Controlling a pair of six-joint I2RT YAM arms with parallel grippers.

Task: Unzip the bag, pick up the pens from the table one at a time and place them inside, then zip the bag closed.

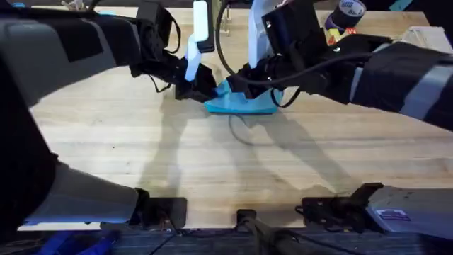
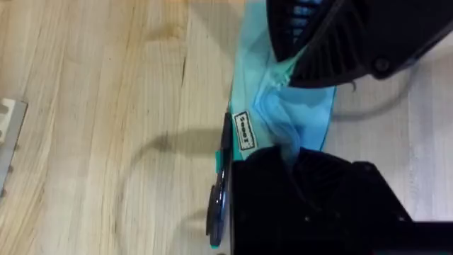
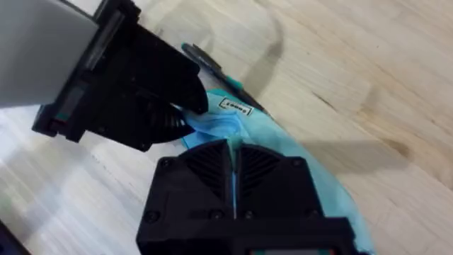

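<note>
On the table [image 1: 212, 163], near the far middle, lies the blue bag [image 1: 241, 105]. Both grippers pinch it. Left gripper [image 1: 204, 86] is shut on one end, right gripper [image 1: 237, 83] w/ fingers closed tight on the cloth. Bag's inside is hidden, maybe still zipped. A dark pen [image 3: 212, 62] lies just beside the bag.

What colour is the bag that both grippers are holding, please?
The bag is light turquoise blue, with a small white label; it shows best in the right wrist view.

Tape roll [image 1: 350, 12] at the far edge.
</note>
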